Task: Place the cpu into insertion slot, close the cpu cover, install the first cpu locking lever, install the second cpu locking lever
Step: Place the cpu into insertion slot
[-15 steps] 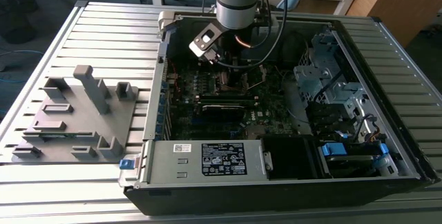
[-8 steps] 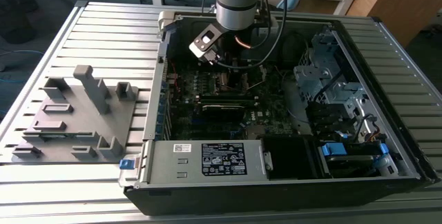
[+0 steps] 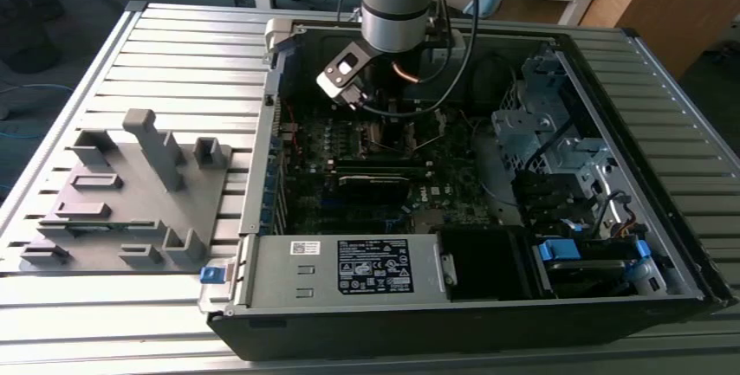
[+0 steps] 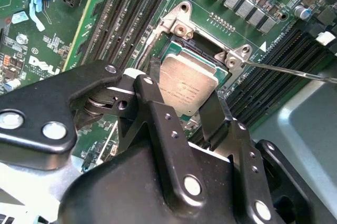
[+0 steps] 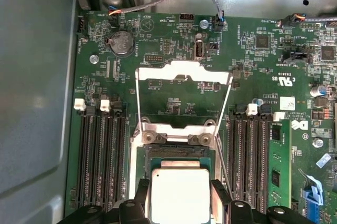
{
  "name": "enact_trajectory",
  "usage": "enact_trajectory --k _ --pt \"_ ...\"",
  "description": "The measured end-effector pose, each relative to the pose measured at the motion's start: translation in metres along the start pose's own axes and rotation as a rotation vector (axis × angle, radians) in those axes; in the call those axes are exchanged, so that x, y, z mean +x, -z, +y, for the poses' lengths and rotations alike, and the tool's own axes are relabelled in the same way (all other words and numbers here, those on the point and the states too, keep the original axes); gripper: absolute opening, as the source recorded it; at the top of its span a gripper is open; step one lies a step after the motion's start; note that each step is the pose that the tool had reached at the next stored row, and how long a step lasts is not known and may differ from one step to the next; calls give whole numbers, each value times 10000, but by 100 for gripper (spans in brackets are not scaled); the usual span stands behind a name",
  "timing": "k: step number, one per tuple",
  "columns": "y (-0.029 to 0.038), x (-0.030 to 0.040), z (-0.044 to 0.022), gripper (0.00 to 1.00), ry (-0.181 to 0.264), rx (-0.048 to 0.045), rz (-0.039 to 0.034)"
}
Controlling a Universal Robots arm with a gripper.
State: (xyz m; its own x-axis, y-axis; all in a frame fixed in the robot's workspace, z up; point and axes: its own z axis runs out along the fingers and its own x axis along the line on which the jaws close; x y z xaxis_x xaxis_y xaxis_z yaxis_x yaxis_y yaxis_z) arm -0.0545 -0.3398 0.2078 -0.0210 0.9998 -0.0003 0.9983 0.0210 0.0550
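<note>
Tabletop [image 3: 139, 54]: ribbed metal. It carries an open case [image 3: 486, 323] and, on the exterior view's left, a grey fixture [image 3: 127, 193].
Arm [image 3: 396, 3]: reaches straight down into the case, over the upper part of the board.
Board [image 5: 174, 34]: green and lying flat. Banks of long black memory slots [image 5: 102, 155] run on both sides of the socket.
Claw [image 4: 183, 89]: narrowed to the chip's width, one black finger [image 4: 215, 112] against each of two opposite edges. It appears to grip the cpu.
Cover [image 5: 184, 71]: silver frame with a cut-out centre, swung open on its hinge and clear of the socket.
Slot [image 5: 179, 153]: square, with a metal rim. Its far edge shows just beyond the chip.
Cpu [image 5: 179, 190]: dull silver top up, between the fingers and directly over the slot. Whether it is seated or hovering cannot be told.
Lever [image 4: 295, 70]: thin wire rod, unlatched, angling away from a socket corner.
Handling (judged): the cpu is light, stiff and thin, and its smooth lid offers little friction. Its underside and the slot's contacts are likely delicate. It is best held by opposite edges and kept level, with light squeeze and no sideways drag.
</note>
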Motion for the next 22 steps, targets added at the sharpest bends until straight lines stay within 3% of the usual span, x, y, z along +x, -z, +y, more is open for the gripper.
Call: enact_trajectory --k 6,22 --pt "-34 13 -1 54 -65 -55 -156" --pt "-109 14 -8 54 -71 -59 -163"
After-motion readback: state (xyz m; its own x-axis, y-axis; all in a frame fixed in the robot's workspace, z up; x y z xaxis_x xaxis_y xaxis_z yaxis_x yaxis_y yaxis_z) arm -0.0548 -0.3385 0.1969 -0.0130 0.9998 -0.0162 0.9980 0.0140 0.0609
